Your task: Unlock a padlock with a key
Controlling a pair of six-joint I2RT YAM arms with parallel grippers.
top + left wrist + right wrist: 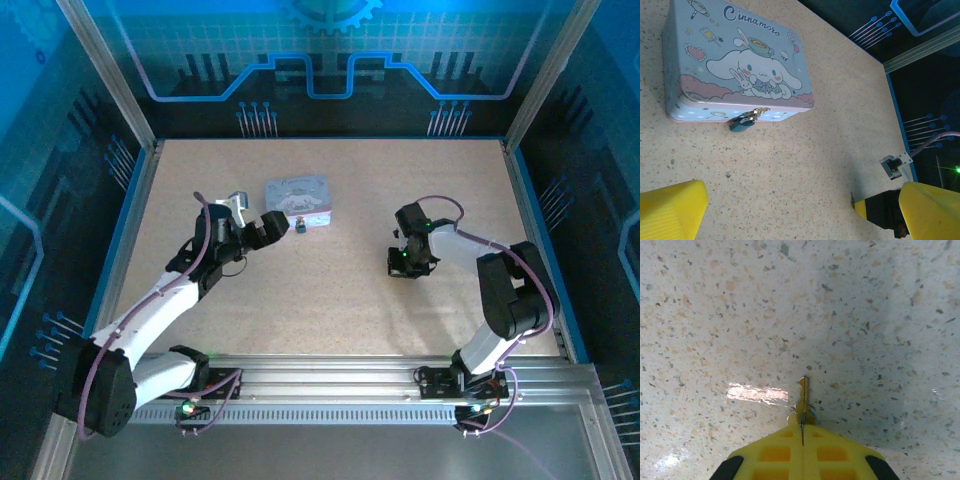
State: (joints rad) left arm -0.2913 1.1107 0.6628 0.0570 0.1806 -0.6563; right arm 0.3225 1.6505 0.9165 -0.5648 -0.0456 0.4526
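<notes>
The small dark blue-grey padlock (742,121), brassy at its top, hangs from the front latch of a pale blue rectangular tin box (735,60) printed with a white cartoon dog. It lies low against the tin's front wall, where the wall meets the speckled beige bench (805,165). In the top view the padlock (300,224) sits at the near edge of the tin box (297,196), left of the bench's middle.

The thin brass-coloured key (803,392) is well apart from it, on the right side. The right gripper (802,432) has its yellow fingers pressed together on the key's head, and the blade points away from them, close over the bench; whether it touches cannot be told.

The left gripper (800,215) stands wide and holds nothing, near the padlock on its near-left side, with one yellow finger (670,210) at each lower corner of the wrist view.
</notes>
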